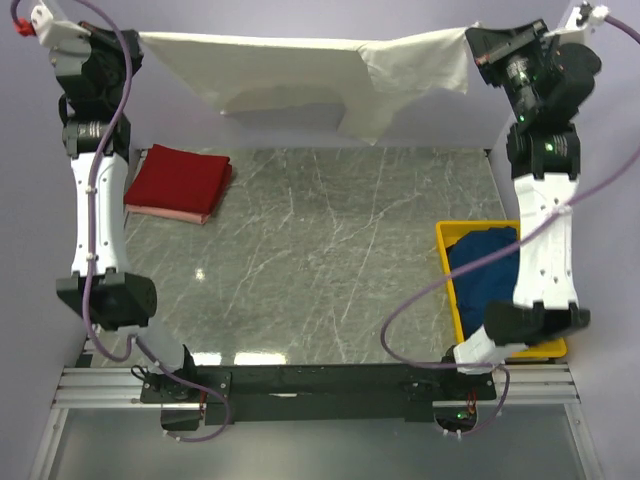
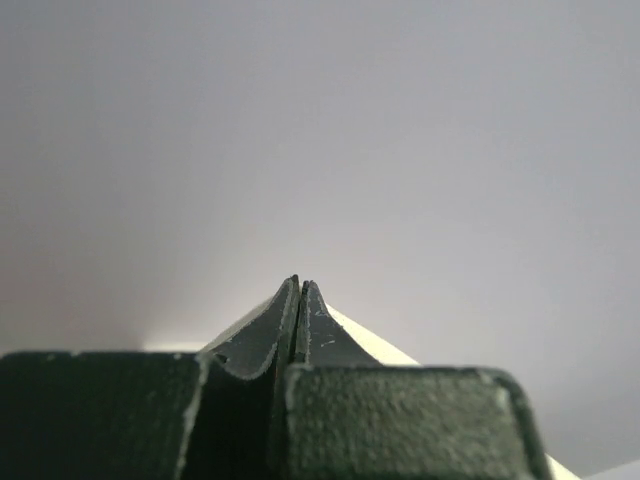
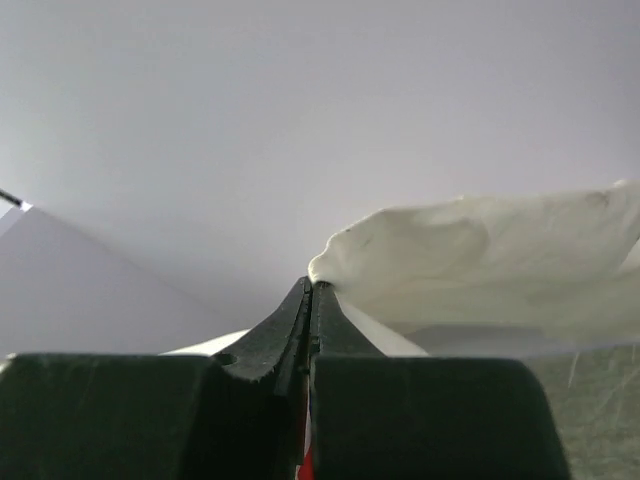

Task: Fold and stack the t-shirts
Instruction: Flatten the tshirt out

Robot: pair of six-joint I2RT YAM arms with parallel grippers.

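The cream t-shirt (image 1: 290,75) hangs stretched out above the far edge of the table, held up between both arms. My left gripper (image 1: 133,40) is shut on its left corner. In the left wrist view the left gripper (image 2: 298,283) has its jaws pressed together, with a sliver of cream cloth (image 2: 372,342) showing behind them. My right gripper (image 1: 476,42) is shut on the shirt's right end, where the cloth bunches. Cream fabric (image 3: 490,260) spills from the closed tips of the right gripper (image 3: 312,284). A folded dark red t-shirt (image 1: 180,177) lies on a folded pink t-shirt (image 1: 168,212) at the left.
A yellow bin (image 1: 448,234) stands at the near right of the marble table (image 1: 320,260), with a navy blue t-shirt (image 1: 480,265) crumpled inside it, partly behind my right arm. Pale lavender walls enclose the table at the back and sides.
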